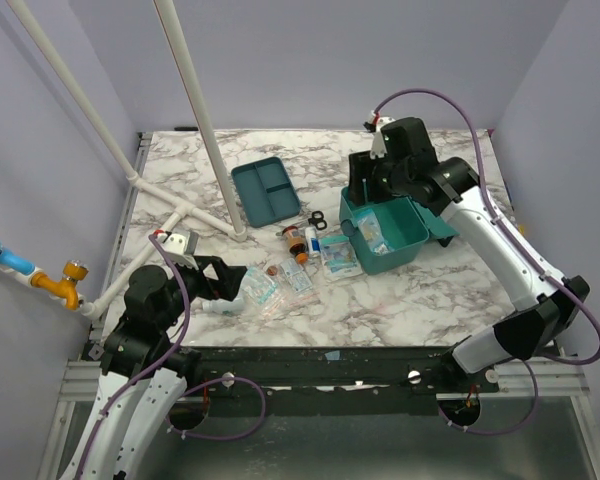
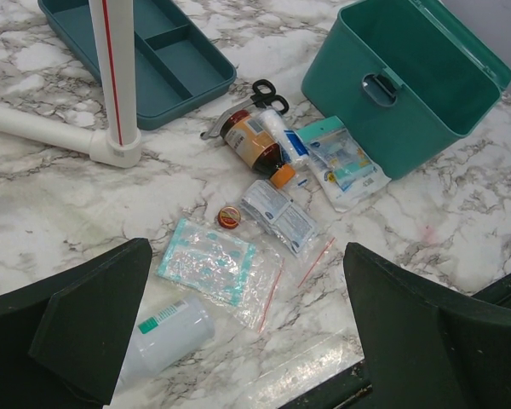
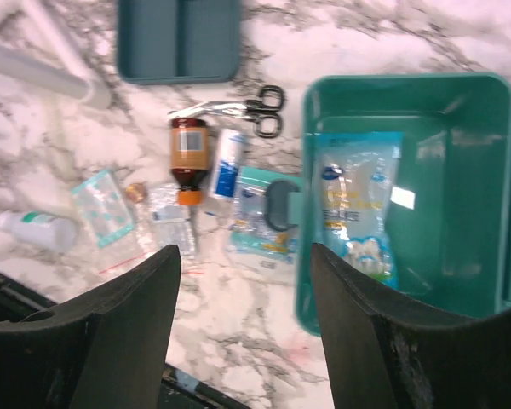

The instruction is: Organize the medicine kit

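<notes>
Kit (image 1: 385, 235) stands open at 3 o'clock on the surface (image 1: 420, 300), one packet (image 3: 358, 204) inside. Bottle (image 1: 296, 243), scissors (image 1: 317, 218), pouches (image 2: 209, 264) and a vial (image 2: 166, 328) lie loose at its 9 o'clock: barely begun, I judge. Right fingers (image 3: 128, 332) hover above it, left fingers (image 2: 85, 324) at 8 o'clock, both parted and empty.

Teal medicine kit (image 1: 385, 232) upright, lid open, clear packet inside.
</notes>
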`<state>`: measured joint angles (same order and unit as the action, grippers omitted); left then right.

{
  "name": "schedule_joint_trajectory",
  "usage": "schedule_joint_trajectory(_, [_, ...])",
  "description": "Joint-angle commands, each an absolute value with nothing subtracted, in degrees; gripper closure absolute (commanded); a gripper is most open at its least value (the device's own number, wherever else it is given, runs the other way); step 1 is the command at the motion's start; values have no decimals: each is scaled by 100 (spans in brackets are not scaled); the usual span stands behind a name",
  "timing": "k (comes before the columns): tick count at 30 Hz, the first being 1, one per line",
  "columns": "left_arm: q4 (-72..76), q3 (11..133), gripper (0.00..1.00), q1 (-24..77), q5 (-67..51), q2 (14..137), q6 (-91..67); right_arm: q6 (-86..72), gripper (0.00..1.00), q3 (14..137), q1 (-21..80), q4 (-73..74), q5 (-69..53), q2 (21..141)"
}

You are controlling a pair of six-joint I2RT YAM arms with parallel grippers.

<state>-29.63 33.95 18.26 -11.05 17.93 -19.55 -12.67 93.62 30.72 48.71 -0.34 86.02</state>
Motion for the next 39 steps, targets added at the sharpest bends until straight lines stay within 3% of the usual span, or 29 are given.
schedule_joint_trajectory(1, [-2913,3393,2,1854,-1029,1843,-1925,-1702,34,9866,3707,4977,-23,8881])
schedule_joint_trajectory(13, [-2971,3411,1,1861,-900,1837,-1934,-2357,32,9773,4821,4030,525,10107])
schedule_joint_trajectory(39, [-2961,3408,1,1863,-890,1804,-1934,-2741,32,9935,4898,3120,1477,12348])
